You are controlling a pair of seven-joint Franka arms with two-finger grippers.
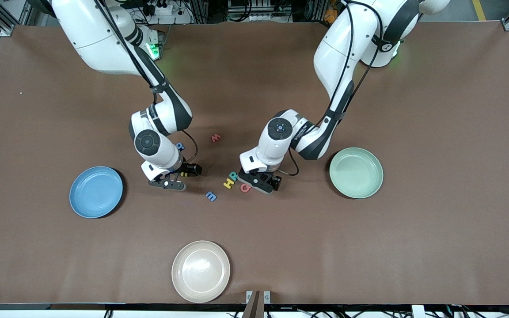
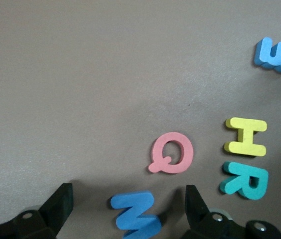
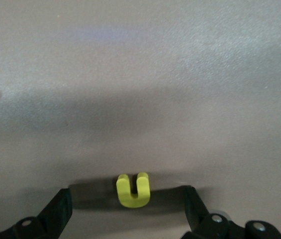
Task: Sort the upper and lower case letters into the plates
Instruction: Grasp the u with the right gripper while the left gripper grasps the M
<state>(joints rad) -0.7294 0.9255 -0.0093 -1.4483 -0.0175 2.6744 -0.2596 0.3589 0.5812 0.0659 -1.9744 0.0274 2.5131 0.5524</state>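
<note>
My left gripper (image 1: 267,182) (image 2: 129,201) is open and low over the table, its fingers either side of a blue N (image 2: 136,215) without touching it. Beside it lie a pink Q (image 2: 171,153) (image 1: 245,187), a yellow H (image 2: 245,136) (image 1: 228,183), a teal R (image 2: 244,180) (image 1: 233,176) and a blue m (image 2: 278,54) (image 1: 210,196). My right gripper (image 1: 179,176) (image 3: 128,201) is open around a yellow u (image 3: 133,189). A red letter (image 1: 215,138) and a blue p (image 1: 180,145) lie nearer the robots. The blue plate (image 1: 96,191) and mint green plate (image 1: 356,172) hold nothing.
A cream-beige plate (image 1: 201,270) sits near the table's front edge, nearer the front camera than the letters. The brown table (image 1: 435,110) stretches wide toward both ends.
</note>
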